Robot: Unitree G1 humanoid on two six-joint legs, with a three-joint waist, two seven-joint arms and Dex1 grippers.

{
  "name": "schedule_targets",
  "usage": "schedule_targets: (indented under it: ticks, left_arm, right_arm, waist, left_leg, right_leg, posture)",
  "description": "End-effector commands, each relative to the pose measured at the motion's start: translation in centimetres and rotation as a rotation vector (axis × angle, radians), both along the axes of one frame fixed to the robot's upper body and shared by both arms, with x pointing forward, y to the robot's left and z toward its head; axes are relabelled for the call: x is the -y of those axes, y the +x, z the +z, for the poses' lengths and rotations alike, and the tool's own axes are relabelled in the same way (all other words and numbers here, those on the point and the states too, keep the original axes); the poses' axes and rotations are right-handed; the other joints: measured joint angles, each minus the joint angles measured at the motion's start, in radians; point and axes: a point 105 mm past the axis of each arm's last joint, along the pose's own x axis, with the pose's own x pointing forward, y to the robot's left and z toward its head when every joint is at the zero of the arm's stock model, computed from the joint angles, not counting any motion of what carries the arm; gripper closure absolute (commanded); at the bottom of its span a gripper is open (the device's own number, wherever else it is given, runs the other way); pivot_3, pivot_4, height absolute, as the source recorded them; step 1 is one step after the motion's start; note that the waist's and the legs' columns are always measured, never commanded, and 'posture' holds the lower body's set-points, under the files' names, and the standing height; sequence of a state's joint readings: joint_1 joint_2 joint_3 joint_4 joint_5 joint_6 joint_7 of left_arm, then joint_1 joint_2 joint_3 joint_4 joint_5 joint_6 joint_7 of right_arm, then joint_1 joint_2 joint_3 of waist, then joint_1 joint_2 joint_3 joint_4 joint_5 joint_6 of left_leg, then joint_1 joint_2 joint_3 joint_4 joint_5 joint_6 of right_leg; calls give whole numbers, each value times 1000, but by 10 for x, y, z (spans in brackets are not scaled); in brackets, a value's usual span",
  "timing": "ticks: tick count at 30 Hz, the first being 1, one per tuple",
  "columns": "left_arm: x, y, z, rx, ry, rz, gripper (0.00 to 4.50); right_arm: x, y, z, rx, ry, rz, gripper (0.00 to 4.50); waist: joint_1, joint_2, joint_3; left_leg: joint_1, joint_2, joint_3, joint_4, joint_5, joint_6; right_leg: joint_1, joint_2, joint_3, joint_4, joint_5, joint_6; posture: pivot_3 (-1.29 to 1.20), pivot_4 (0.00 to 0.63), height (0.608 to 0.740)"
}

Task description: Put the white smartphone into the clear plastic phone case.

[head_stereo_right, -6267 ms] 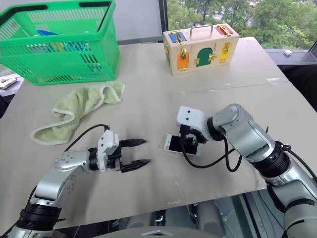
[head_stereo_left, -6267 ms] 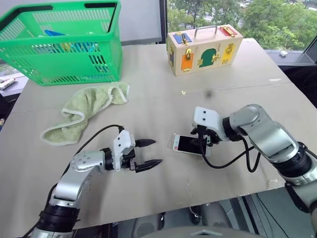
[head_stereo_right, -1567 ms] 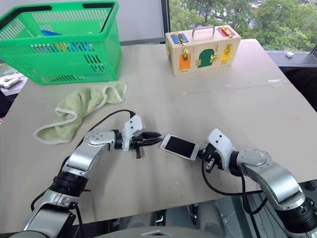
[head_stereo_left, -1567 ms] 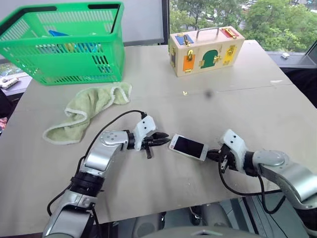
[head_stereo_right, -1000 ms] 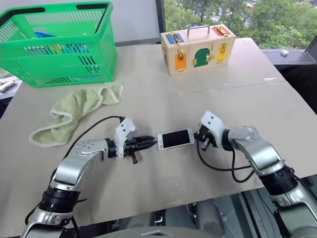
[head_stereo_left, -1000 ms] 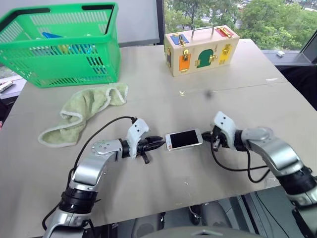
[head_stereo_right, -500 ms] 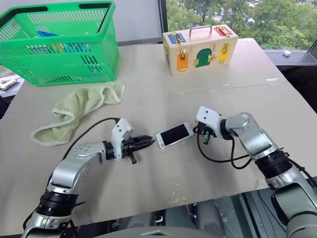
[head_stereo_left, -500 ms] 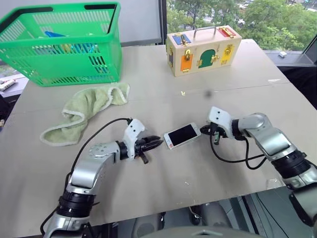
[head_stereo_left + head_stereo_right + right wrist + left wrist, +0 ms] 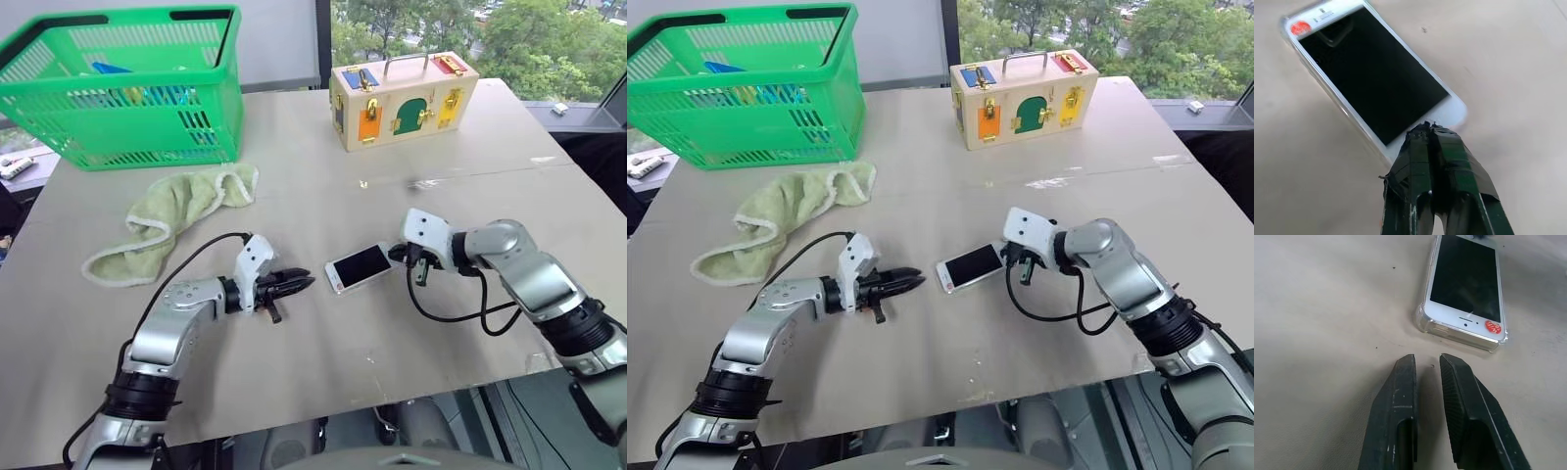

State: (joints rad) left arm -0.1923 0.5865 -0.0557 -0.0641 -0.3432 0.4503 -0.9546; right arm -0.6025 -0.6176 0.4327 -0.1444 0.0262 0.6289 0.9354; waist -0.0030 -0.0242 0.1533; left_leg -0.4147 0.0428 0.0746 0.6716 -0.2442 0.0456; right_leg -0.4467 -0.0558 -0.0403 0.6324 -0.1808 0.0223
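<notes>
The white smartphone (image 9: 360, 266) lies screen up in the middle of the table, a red sticker by its earpiece. The clear plastic phone case (image 9: 1421, 316) shows as a glinting see-through rim wrapped around the phone's corners and edge. My left gripper (image 9: 302, 284) rests low on the table a short way left of the phone, pointing at it, its fingers a narrow gap apart with nothing between them. My right gripper (image 9: 1427, 128) is shut, its tips against the phone's right end (image 9: 392, 254).
A green basket (image 9: 127, 93) with items stands at the back left, and a crumpled green towel (image 9: 181, 211) lies in front of it. A wooden lock box (image 9: 404, 96) sits at the back centre. The table's front edge (image 9: 372, 397) is near my arms.
The phone has turned on the table, its right end swinging away from me with the right gripper's tips at it. A small gap has opened between the left fingertips and the phone.
</notes>
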Motion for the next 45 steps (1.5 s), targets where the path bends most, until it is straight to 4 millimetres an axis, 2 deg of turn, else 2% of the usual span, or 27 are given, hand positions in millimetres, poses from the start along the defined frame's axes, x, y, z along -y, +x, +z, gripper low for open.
schedule_targets:
  ticks: [1,6,12,15,19,24,36,39,45]
  left_arm:
    - [10,-2,-16,-39,23,-21,3705]
    - [15,0,-17,-37,20,-33,3705]
    - [20,3,-12,-29,10,-45,3705]
    - [27,-1,-7,-19,-6,-79,3705]
    - [35,-9,-4,-23,-20,-130,3705]
    - [39,-11,-3,-21,-17,-152,3705]
    - [50,-7,0,11,30,-181,3705]
    - [50,-7,0,11,33,-180,3705]
    - [49,-7,1,12,41,-171,3705]
  right_arm:
    - [-15,-6,12,30,19,67,4500]
    - [-16,-6,14,39,20,73,4500]
    - [6,7,30,97,9,-27,4500]
    - [19,11,29,119,-59,-75,4500]
    - [24,12,24,113,-99,-101,4500]
    - [25,10,13,88,-142,-103,4500]
    - [8,-1,8,32,-107,-38,4500]
    - [4,0,11,39,-91,-40,4500]
    - [14,5,21,58,-94,-73,4500]
  waist:
    - [8,0,0]
    - [23,0,0]
    - [27,0,0]
    - [27,0,0]
    - [25,0,0]
    - [20,0,0]
    - [20,0,0]
    - [20,0,0]
    - [21,0,0]
  left_leg:
    - [0,0,0,0,0,0]
    - [0,-1,0,1,0,0]
    - [-1,-2,-1,2,0,1]
    - [-1,-3,-1,3,0,1]
    - [-1,-3,-1,3,0,1]
    - [-2,-3,-1,2,0,1]
    - [-2,-3,-1,2,0,1]
    - [-2,-3,-1,2,0,1]
    - [-2,-3,-1,2,0,1]
  right_leg:
    - [0,0,0,0,0,0]
    - [0,-1,0,0,0,0]
    - [1,-4,-1,0,0,0]
    - [1,-5,-2,1,0,0]
    - [1,-5,-2,1,0,0]
    - [0,-5,-2,0,0,1]
    - [0,-5,-2,0,-1,1]
    - [0,-5,-2,0,-1,1]
    - [0,-5,-2,0,-1,1]
  posture:
    - [0,150,740]
    - [0,150,740]
    - [0,150,740]
    - [0,150,740]
    - [0,150,740]
    - [0,150,740]
    - [0,150,740]
    - [0,150,740]
    - [0,150,740]
